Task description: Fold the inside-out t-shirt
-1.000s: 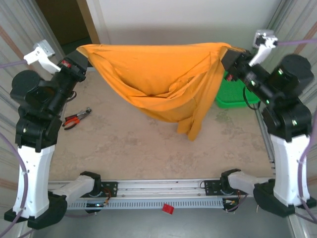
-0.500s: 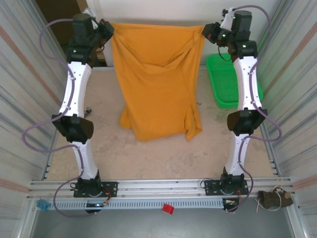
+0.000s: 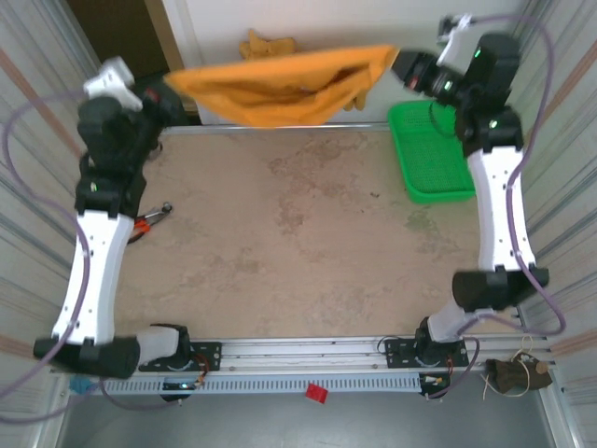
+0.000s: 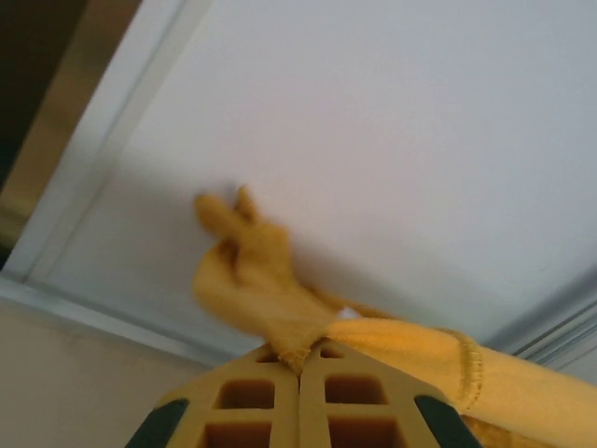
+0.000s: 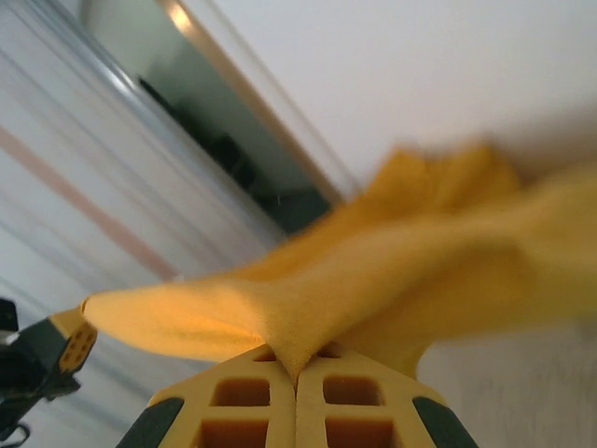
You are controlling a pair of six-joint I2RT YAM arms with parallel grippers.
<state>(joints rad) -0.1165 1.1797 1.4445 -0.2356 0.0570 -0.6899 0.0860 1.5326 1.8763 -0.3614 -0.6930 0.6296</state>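
my left claw (image 4: 298, 362) and right claw (image 5: 297, 370) each pinch one end of the shirt (image 3: 280, 86), raised above the table (image 3: 308, 233) at its far edge; the blurred middle appears to sag.

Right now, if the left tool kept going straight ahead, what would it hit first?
The shirt bunched just beyond the left tool, which pinches it; behind that, probably the white wall.
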